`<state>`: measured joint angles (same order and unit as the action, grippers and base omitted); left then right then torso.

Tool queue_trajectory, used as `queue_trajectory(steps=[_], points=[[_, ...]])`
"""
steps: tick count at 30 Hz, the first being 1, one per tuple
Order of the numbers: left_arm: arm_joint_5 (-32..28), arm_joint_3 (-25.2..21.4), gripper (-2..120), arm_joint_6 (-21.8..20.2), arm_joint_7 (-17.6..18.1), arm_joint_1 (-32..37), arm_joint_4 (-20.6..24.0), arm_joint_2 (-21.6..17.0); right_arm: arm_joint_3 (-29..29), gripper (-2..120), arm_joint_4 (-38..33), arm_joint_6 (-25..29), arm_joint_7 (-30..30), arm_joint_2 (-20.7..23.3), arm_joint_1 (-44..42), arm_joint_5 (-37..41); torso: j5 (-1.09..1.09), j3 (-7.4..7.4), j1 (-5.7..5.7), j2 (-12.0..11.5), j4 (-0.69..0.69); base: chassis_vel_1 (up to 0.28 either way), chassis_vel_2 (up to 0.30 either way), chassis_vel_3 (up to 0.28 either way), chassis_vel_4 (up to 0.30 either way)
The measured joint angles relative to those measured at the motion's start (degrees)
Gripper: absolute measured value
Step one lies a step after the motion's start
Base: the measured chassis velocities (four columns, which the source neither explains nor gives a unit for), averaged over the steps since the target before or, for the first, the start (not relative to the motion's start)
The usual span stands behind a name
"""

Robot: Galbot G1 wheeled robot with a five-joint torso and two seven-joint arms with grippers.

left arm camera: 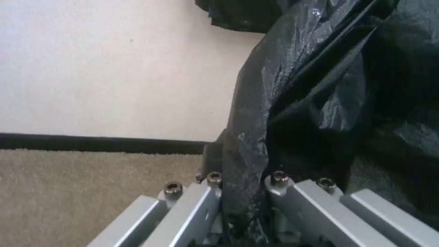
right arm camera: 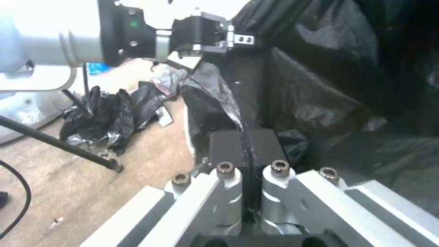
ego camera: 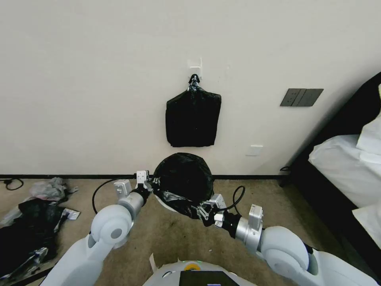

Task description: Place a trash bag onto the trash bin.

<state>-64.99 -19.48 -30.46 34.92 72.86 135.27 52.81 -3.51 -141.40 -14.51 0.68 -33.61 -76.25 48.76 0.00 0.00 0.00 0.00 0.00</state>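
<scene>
Right gripper (ego camera: 203, 211) is nearest, at about 5 o'clock of the bin mouth, jaws pinched on a fold of the trash bag (ego camera: 183, 178); the right wrist view shows film clamped between the black pads (right arm camera: 228, 145). Left gripper (ego camera: 152, 186) sits at about 9 o'clock of the mouth, also closed on the bag edge, with film running straight down between its fingers in the left wrist view (left arm camera: 242, 206).

Trash bag is spread open between the two grippers and draped over the top of the trash bin (ego camera: 162, 203), of which just a sliver of cream rim shows at 7 o'clock under the film. Judgement: mostly done, bag is over the mouth, but both edges are held, so seating the hem round the rim and letting go remain. Far rim at 12 o'clock is hidden, can't tell if it's covered.

Beyond, at 12 o'clock, the clipped sheaf of black bags (ego camera: 193, 118) hangs on the wall. Heap of black plastic (ego camera: 24, 230) lies on the carpet at 9 o'clock, well apart.
</scene>
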Motion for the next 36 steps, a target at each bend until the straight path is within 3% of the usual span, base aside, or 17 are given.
queue_trajectory(steps=[9,12,19,24,27,36], points=[[-8.2,-0.07,1,-0.64,5.45,-3.33,-0.35,1.63,3.34,0,2.0,6.99,-5.51,-0.43,-2.04,-15.66,-0.01,0.0,0.0,0.0,-0.01,0.0,0.0,0.0,0.0],[-10.25,-0.48,1,-0.81,6.53,-3.83,-0.41,1.74,6.09,0,6.16,9.94,-7.23,-2.73,-1.43,-22.34,0.0,0.0,0.0,0.0,0.0,0.0,0.0,0.0,0.0],[-13.04,-1.31,1,-0.81,7.7,-4.13,-0.4,1.5,9.04,0,11.61,12.82,-7.45,-7.66,-1.22,-30.01,0.0,0.0,0.0,0.0,0.0,0.0,0.0,0.0,0.0],[-13.64,-1.32,1,-0.81,8.11,-4.06,-0.27,2.0,9.5,0,14.38,14.23,-6.73,-10.42,-1.24,-32.59,0.0,0.0,0.0,0.0,0.0,0.0,0.0,0.0,0.0],[-14.61,-1.4,1,-0.81,8.85,-3.61,0.04,3.08,9.62,0,18.19,15.7,-4.62,-14.54,-1.69,-33.92,0.0,0.0,0.0,0.0,0.0,0.0,0.0,0.0,0.0],[-15.49,-1.87,1,-0.89,9.4,-2.0,1.49,3.64,9.5,0,24.88,17.17,-1.77,-19.97,-1.95,-32.75,0.0,0.0,0.0,0.0,0.0,0.0,0.0,0.0,0.0]])
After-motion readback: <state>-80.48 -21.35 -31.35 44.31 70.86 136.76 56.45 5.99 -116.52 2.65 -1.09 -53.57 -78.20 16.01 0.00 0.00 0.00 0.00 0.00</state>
